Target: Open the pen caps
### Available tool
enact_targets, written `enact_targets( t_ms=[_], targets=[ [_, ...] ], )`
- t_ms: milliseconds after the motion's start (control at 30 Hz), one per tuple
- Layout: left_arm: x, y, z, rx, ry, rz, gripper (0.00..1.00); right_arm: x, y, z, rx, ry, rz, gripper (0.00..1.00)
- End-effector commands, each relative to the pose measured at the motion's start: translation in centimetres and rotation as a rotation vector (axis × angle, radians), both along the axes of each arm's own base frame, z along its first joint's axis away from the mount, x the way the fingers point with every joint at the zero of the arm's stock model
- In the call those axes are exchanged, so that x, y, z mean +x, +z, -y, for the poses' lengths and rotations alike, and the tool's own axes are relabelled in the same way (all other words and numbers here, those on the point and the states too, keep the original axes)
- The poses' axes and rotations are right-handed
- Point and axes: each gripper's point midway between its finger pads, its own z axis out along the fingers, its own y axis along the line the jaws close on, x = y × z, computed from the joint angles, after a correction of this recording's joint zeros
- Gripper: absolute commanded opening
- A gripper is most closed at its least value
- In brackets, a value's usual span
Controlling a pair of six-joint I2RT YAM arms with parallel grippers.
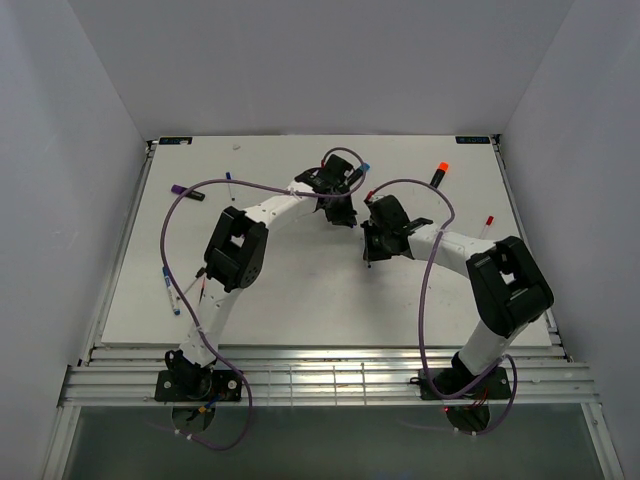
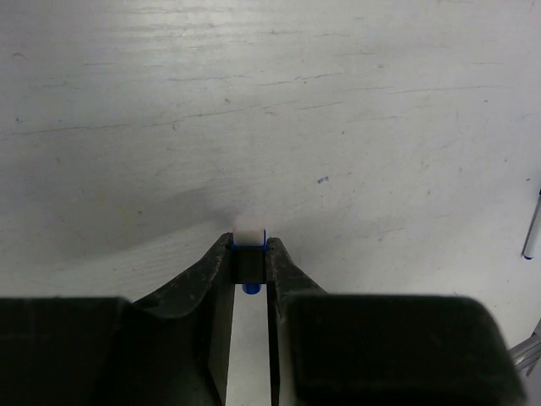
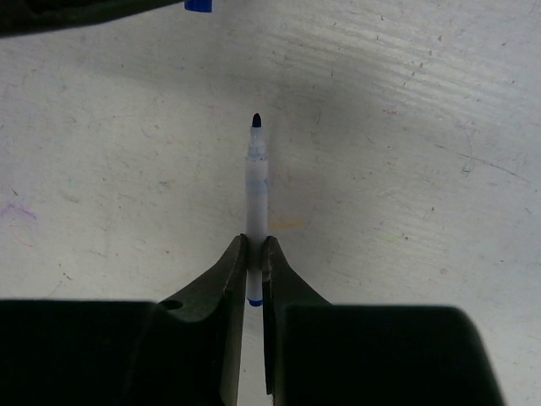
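Grey walls enclose a scuffed white desk [image 1: 300,300]. The left gripper [image 2: 248,254] is clamped on a slim blue cap [image 2: 248,227]. The right gripper [image 3: 255,249] pinches the uncapped white pen barrel [image 3: 256,186]. An orange cap [image 1: 442,167] lies toward the far right.

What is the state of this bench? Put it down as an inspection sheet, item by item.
Surface: white table, scuffed, faint ink marks.
Job's things: white pen uncapped, dark tip bare; small blue-and-white piece, probably its slim blue cap, off the pen. Purple cap, orange cap and red cap on their pens, lying on the table. Two thin pens lie at the left.
Clutter: nothing seen.
End effectors: left end effector shut on the blue-and-white piece; right end effector shut on the white pen.
Cables: purple cables loop loosely along both arms.
Surroundings: plain walls on three sides; metal rail at the near edge.
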Motion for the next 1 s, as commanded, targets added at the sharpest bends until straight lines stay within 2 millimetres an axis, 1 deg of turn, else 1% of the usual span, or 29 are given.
enact_targets(
  t_ms=[0, 133, 200, 300, 333, 367, 400, 433, 500, 533, 567, 600, 633, 667, 700, 733, 767, 800, 833, 867, 933, 967],
  targets=[
    [0.1, 0.1, 0.5, 0.006, -0.011, 0.004, 0.00, 1.0, 0.9, -0.8, 0.023, 0.022, 0.020, 0.08],
    [-0.2, -0.3, 0.4, 0.015, -0.011, -0.007, 0.02, 0.9, 0.7, -0.8, 0.019, 0.013, 0.010, 0.08],
    [0.0, -0.3, 0.3, 0.021, -0.008, -0.002, 0.02, 0.6, 0.7, -0.4, 0.013, 0.004, 0.001, 0.08],
    [0.3, 0.3, 0.3, 0.022, -0.008, 0.017, 0.03, -0.9, 0.4, 0.9, -0.002, -0.030, -0.014, 0.08],
    [0.4, 0.3, 0.4, 0.023, -0.008, 0.020, 0.03, -1.5, 0.9, 1.3, 0.000, -0.044, -0.012, 0.08],
    [0.5, 0.4, 0.5, 0.022, -0.010, 0.021, 0.03, -2.6, 0.2, 2.2, -0.019, -0.056, -0.035, 0.08],
    [0.4, 0.1, 0.4, 0.028, -0.013, 0.015, 0.03, -3.1, 0.2, 2.6, -0.026, -0.065, -0.040, 0.08],
    [0.5, 0.2, 0.4, 0.028, -0.012, 0.017, 0.02, -3.5, 1.0, 2.9, -0.016, -0.067, -0.023, 0.08],
    [0.5, 0.1, 0.2, 0.039, -0.010, 0.019, 0.02, -5.2, 0.5, 4.3, -0.041, -0.086, -0.046, 0.08],
    [0.4, -0.1, 0.0, 0.045, -0.012, 0.019, 0.01, -5.4, 1.3, 4.9, -0.041, -0.104, -0.017, 0.08],
    [0.3, -0.3, -0.2, 0.055, -0.014, 0.019, 0.00, -5.8, 1.4, 5.7, -0.041, -0.134, -0.020, 0.08],
    [0.5, 0.0, -0.5, 0.066, -0.008, 0.033, 0.00, -6.8, 0.7, 6.5, -0.046, -0.144, -0.040, 0.08],
    [0.1, -0.3, -0.9, 0.080, -0.005, 0.027, 0.00, -6.9, 1.6, 6.8, -0.020, -0.155, -0.016, 0.08],
    [0.1, -0.2, -1.1, 0.084, -0.006, 0.034, 0.00, -6.9, 1.5, 7.8, -0.011, -0.188, -0.018, 0.08],
    [-0.1, -0.1, -1.3, 0.087, -0.006, 0.039, 0.00, -7.3, 1.2, 8.3, -0.007, -0.187, -0.024, 0.08],
    [-0.8, -0.1, -2.1, 0.103, -0.013, 0.041, 0.00, -7.1, 1.5, 8.8, -0.001, -0.198, -0.010, 0.08],
    [-1.0, 0.1, -2.2, 0.100, -0.016, 0.050, 0.00, -6.8, 1.4, 9.8, -0.006, -0.226, -0.011, 0.08],
    [-1.4, 0.3, -2.6, 0.098, -0.017, 0.055, 0.00, -6.8, 1.2, 10.2, -0.011, -0.220, -0.019, 0.08],
    [-1.9, 0.5, -2.9, 0.099, -0.024, 0.061, 0.00, -6.7, 0.9, 10.4, -0.015, -0.220, -0.027, 0.08],
    [-2.9, 1.0, -3.7, 0.094, -0.029, 0.074, 0.00, -6.3, 0.9, 11.0, -0.019, -0.233, -0.027, 0.08],
    [-4.0, 1.4, -4.6, 0.097, -0.035, 0.081, 0.00, -5.8, 0.5, 11.4, -0.038, -0.236, -0.031, 0.08],
    [-4.9, 1.6, -5.9, 0.122, -0.027, 0.097, 0.00, -5.5, 0.4, 11.8, -0.050, -0.245, -0.031, 0.08]
  ],
)
